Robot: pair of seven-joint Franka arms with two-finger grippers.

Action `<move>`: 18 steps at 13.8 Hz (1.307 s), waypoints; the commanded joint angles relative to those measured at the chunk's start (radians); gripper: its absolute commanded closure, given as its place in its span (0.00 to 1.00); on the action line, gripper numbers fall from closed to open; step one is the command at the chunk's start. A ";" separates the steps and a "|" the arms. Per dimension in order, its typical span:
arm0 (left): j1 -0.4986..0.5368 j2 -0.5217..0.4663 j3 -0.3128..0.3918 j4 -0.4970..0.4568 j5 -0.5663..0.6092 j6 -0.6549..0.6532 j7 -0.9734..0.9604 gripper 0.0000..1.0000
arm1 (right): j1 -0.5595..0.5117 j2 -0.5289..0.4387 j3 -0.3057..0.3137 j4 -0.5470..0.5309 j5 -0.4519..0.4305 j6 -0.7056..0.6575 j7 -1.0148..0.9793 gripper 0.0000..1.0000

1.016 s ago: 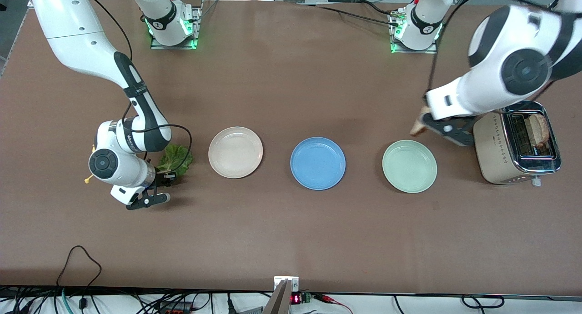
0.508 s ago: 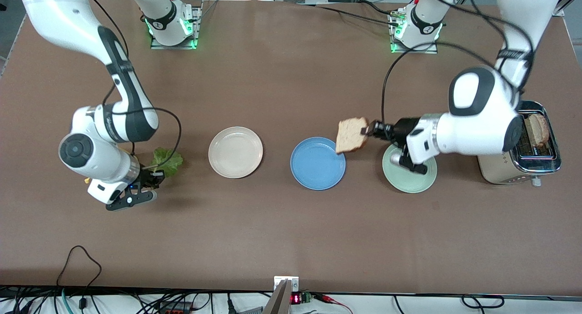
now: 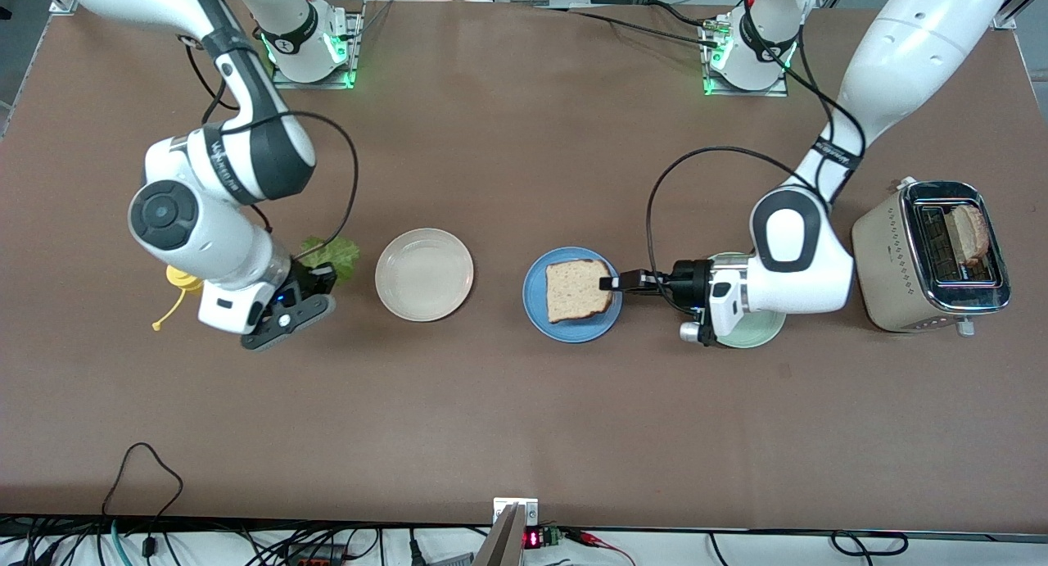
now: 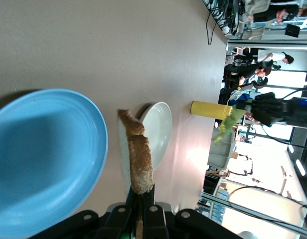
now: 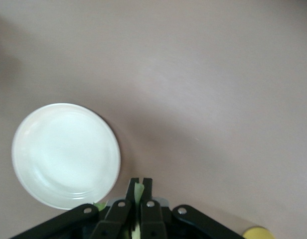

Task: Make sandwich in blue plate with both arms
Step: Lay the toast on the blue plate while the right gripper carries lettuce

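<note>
The left gripper point(image 3: 610, 283) sits just right of centre in the front view, pinched onto the edge of a toasted bread slice point(image 3: 578, 290) that lies over the blue plate point(image 3: 536, 308). In the left wrist view the slice point(image 4: 136, 159) is seen edge-on, clamped between the fingers above the plate point(image 4: 44, 164), so it looks held rather than released. Toast is light, stiff and crumbly: a grip on the crust edge suits it, and squeezing harder would likely crack it.

At centre left of the front view the right gripper point(image 3: 315, 283) is pressed together on the stem end of a lettuce leaf point(image 3: 332, 255), up over the tabletop point(image 3: 491, 427) beside the cream-white plate point(image 3: 424, 274). The right wrist view shows a sliver of green point(image 5: 138, 191) between its fingers. Lettuce is limp, light and tears easily, so it will probably drape and want a gentle release.

A second slice point(image 3: 970, 232) stands in the toaster point(image 3: 892, 263) at centre right. A yellow object point(image 3: 182, 278) lies near the right arm.
</note>
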 commanded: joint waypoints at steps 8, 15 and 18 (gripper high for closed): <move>0.005 0.102 -0.006 -0.057 -0.131 0.052 0.382 1.00 | 0.098 0.029 0.166 0.096 0.055 0.027 -0.102 1.00; -0.010 0.109 0.000 -0.096 -0.177 0.100 0.471 0.00 | 0.189 0.138 0.168 0.097 0.056 0.345 -0.036 1.00; -0.006 0.040 0.011 -0.139 -0.146 0.101 0.469 0.00 | 0.253 0.214 0.166 0.169 0.055 0.429 -0.011 1.00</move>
